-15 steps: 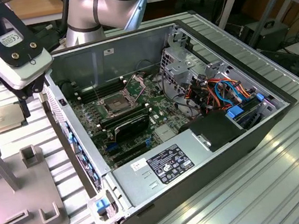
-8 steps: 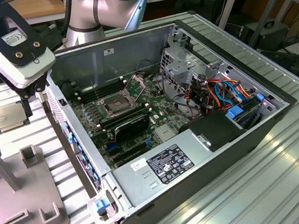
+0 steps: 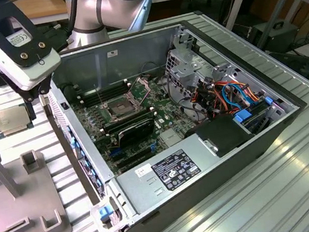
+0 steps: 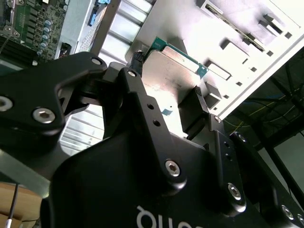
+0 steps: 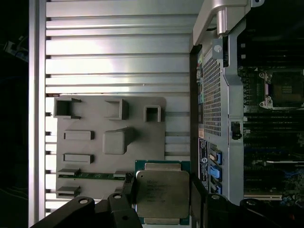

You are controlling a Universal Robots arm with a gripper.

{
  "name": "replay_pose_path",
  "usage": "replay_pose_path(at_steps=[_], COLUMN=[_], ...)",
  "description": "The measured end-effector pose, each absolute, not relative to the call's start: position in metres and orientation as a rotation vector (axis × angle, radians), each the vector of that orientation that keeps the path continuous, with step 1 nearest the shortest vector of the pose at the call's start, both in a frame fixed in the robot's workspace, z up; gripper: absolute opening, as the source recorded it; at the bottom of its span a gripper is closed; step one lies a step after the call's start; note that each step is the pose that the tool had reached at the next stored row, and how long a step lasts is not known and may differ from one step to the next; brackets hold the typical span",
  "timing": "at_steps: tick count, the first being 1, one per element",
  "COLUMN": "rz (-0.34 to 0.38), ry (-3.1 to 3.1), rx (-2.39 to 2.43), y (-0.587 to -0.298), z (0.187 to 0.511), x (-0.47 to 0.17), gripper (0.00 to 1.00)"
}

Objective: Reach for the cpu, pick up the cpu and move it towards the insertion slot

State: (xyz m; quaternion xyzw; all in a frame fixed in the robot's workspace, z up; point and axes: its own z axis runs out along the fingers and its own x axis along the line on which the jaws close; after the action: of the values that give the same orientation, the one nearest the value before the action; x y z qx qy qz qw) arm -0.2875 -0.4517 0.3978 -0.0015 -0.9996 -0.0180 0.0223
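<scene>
The cpu (image 3: 13, 119), a thin square chip with a dull silver face and green edge, sits between my gripper's (image 3: 10, 121) black fingers, which are shut on two of its opposite sides. I hold it over the ribbed aluminium table, at the exterior view's left of the open computer case. Both wrist views show the chip close up, the cpu (image 5: 161, 192) and the cpu (image 4: 171, 78), with a finger (image 5: 127, 184) on each side. The insertion slot (image 3: 119, 107) lies on the green motherboard inside the case, dark-centred with its metal frame hinged up. It is also in the first wrist view as the insertion slot (image 5: 285, 88).
A grey fixture plate (image 3: 14, 197) with raised notched blocks lies on the table below the gripper. The case wall (image 3: 77, 146) stands between the chip and the motherboard. Inside are a black expansion card (image 3: 136, 132), a silver power supply (image 3: 169, 172), a drive cage and coloured cables (image 3: 230, 95).
</scene>
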Motion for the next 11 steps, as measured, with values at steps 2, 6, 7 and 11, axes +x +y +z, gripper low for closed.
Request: replay_pose_path(at_steps=[2, 6, 7, 11], rz=[-0.056, -0.056, -0.056, -0.056], ry=[-3.096, -3.096, -3.096, -3.096], rx=[-0.005, -0.005, -0.005, -0.005], y=[-0.4517, -0.4517, -0.4517, -0.4517], z=[0.3977, 0.3976, 0.3976, 0.3972], x=[-0.2852, -0.2810, -0.2804, -0.2770], gripper=[0.55, 0.55, 0.55, 0.55])
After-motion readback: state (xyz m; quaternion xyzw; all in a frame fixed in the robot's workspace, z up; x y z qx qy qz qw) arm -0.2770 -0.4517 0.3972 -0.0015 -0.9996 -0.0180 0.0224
